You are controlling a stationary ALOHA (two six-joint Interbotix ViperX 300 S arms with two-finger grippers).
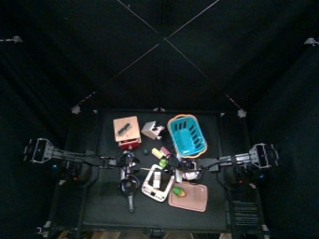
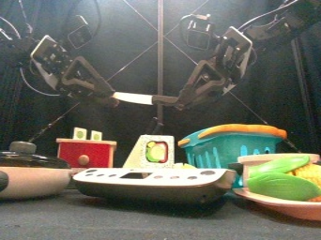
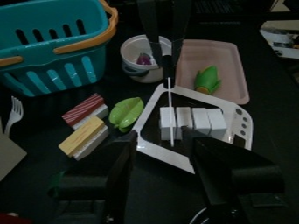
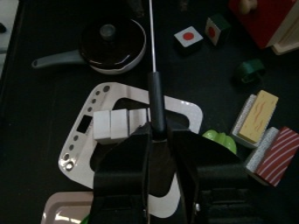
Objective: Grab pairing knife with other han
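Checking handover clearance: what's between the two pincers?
Only the paring knife, spanning the gap between left pincer and right pincer, above the white scale. Clearest in the front view.

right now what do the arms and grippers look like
Both arms are black, jointed links with black cables looping along them, seen in the front view. The left gripper and right gripper each have two flat black jaws. The right arm's wrist carries a pale label. No other markings are legible.

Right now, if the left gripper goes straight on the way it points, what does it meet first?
Probably the paring knife: its blade points back toward the open left gripper, and the right gripper holds the handle. I cannot tell how near the tip is.
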